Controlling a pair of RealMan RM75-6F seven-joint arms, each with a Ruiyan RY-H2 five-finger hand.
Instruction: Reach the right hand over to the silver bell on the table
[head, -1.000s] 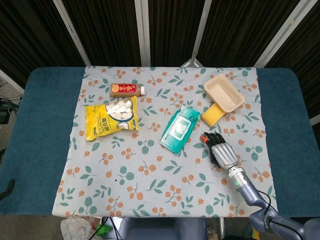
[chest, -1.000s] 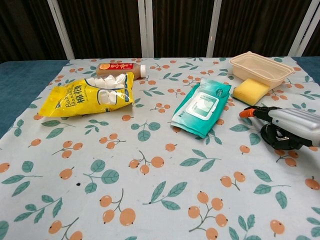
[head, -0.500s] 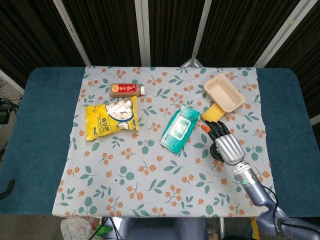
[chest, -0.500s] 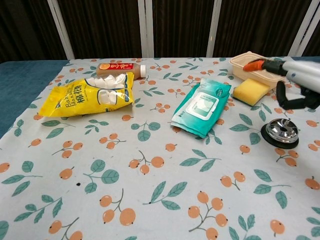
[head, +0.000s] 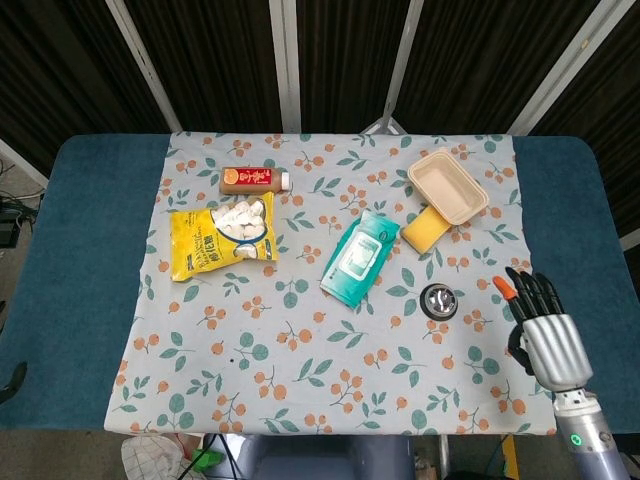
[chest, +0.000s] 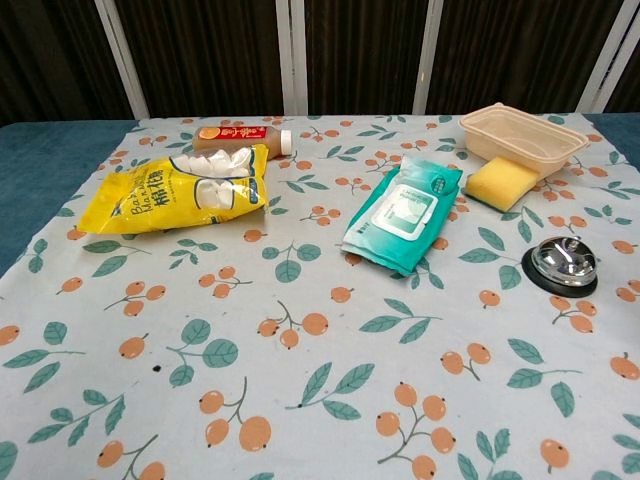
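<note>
A silver bell (head: 439, 300) sits on a black base on the floral tablecloth (head: 300, 350), near the table's right side, just near of a yellow sponge (head: 424, 229) and right of a teal wet-wipes pack (head: 358, 256). The robot's right hand (head: 543, 330) hovers well apart from it, over the cloth's right edge, fingers (head: 527, 290) spread and holding nothing; the chest view does not show it. A beige plastic tray (head: 447, 186) lies beside the sponge at the far right. On the left, a yellow snack bag (head: 222, 237) lies just near of an orange juice bottle (head: 254, 179).
</note>
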